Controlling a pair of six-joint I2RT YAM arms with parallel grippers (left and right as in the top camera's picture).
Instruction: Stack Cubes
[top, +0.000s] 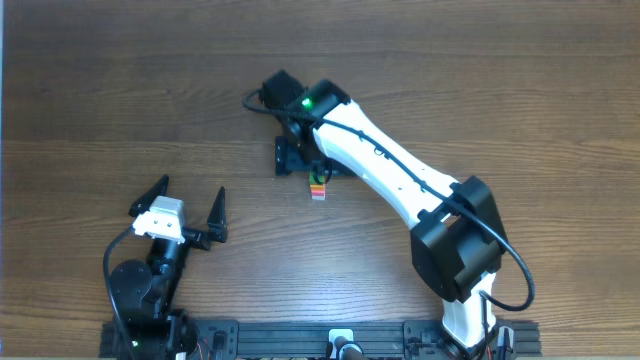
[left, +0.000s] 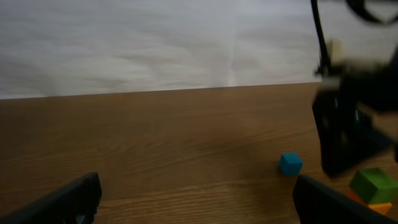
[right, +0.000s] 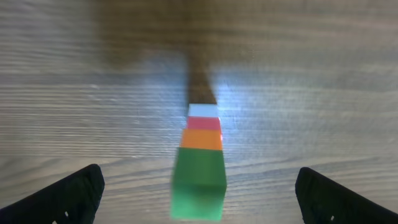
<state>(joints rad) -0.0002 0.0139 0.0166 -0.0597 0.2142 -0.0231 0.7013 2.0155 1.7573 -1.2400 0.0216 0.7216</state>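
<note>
right gripper (right: 199, 177) spread wide over stack (right: 201, 140), green cube (right: 198, 186) topmost, bottom cube (right: 203, 111) pale (colour unclear), left gripper (top: 192, 186) spread too, blue cube (left: 290, 163) apart from stack

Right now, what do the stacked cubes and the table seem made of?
Cubes: probably painted wood or plastic; flat solid colours, matte faces, straight edges. Table: wood or wood-look laminate; brown grain lines, a soft sheen where light reflects.
</note>
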